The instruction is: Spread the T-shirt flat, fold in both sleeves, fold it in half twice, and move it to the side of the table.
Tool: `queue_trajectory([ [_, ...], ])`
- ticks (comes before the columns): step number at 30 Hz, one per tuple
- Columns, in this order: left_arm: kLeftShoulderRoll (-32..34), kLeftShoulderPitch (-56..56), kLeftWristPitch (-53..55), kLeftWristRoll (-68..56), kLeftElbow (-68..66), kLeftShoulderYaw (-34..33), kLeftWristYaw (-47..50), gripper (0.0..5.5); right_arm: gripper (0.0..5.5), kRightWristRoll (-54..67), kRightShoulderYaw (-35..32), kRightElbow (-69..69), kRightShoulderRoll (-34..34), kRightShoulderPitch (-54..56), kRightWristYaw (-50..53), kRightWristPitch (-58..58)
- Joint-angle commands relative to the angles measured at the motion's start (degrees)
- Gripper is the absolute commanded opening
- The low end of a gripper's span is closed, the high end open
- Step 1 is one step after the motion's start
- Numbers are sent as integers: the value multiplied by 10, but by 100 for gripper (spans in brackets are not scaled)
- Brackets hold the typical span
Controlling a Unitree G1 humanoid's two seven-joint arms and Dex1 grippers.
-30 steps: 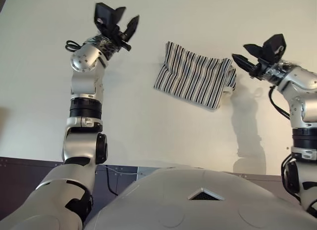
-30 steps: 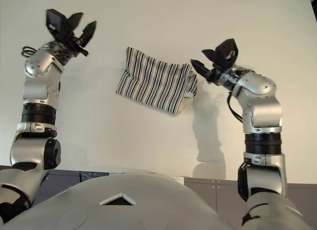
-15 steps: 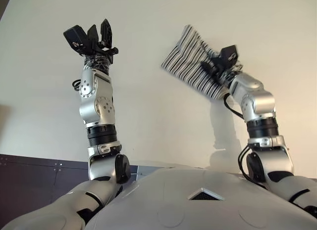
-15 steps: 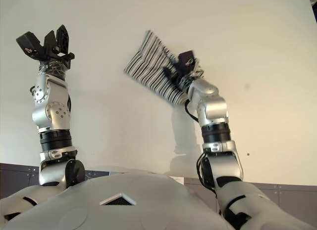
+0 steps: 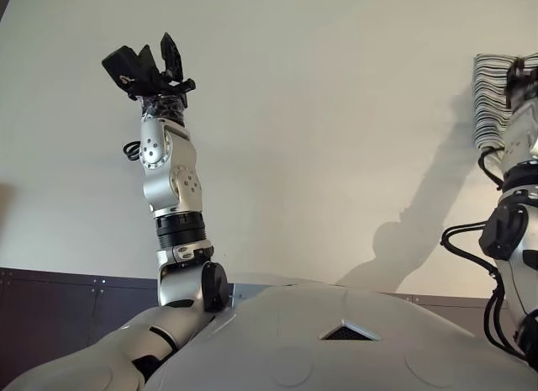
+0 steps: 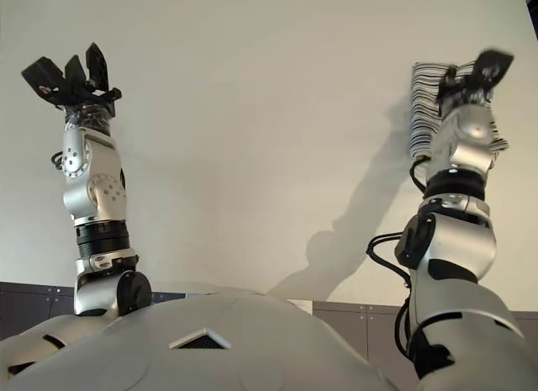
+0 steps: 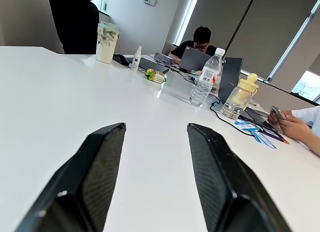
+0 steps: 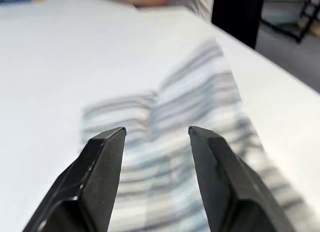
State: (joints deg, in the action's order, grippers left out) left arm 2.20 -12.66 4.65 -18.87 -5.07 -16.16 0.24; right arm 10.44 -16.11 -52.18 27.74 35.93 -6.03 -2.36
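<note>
Right eye view: the folded black-and-white striped fabric T-shirt (image 6: 424,105) is lying at the right side of the white table (image 6: 252,113), close by the right gripper (image 8: 156,134), whose parted fingers could be snagging and undoing the folds on lifting away.

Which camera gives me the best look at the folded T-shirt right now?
Right wrist view: the folded striped T-shirt lies just ahead of the open right gripper. The right eye view has the right arm covering its middle; the left eye view cuts it at the edge; the left wrist view faces bottles elsewhere.
</note>
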Motion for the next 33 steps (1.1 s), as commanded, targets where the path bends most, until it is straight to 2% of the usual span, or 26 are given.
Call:
queue_trajectory([
  [1, -36, -19, 35, -1, 85, 36, 30, 227, 231, -34, 90, 206, -122, -32, 25, 2],
  [4, -63, -87, 62, 61, 95, 106, 65, 227, 231, -124, 170, 326, -237, -43, 149, 20],
  [8, -59, -122, 64, 172, 72, 160, 116, 227, 231, -216, 240, 379, -293, -13, 199, 18],
  [12, -42, -142, 32, 228, 36, 181, 114, 300, 235, -216, 224, 355, -318, 12, 227, 28],
  [17, -55, -174, -6, 252, -10, 191, 123, 384, 235, -207, 228, 342, -350, 7, 222, 31],
  [21, -67, -188, -18, 262, -46, 189, 136, 436, 235, -262, 244, 315, -336, 28, 257, 12],
  [22, -66, -192, -20, 263, -52, 189, 135, 441, 248, -249, 240, 314, -336, 31, 236, 26],
  [28, -73, -182, -27, 256, -57, 183, 127, 441, 352, -252, 232, 325, -344, 21, 237, 20],
  [29, -73, -181, -25, 255, -55, 185, 121, 423, 376, -255, 226, 320, -343, 24, 252, 12],
  [33, -73, -175, -17, 251, -34, 188, 108, 357, 380, -272, 227, 334, -349, 13, 281, 10],
])
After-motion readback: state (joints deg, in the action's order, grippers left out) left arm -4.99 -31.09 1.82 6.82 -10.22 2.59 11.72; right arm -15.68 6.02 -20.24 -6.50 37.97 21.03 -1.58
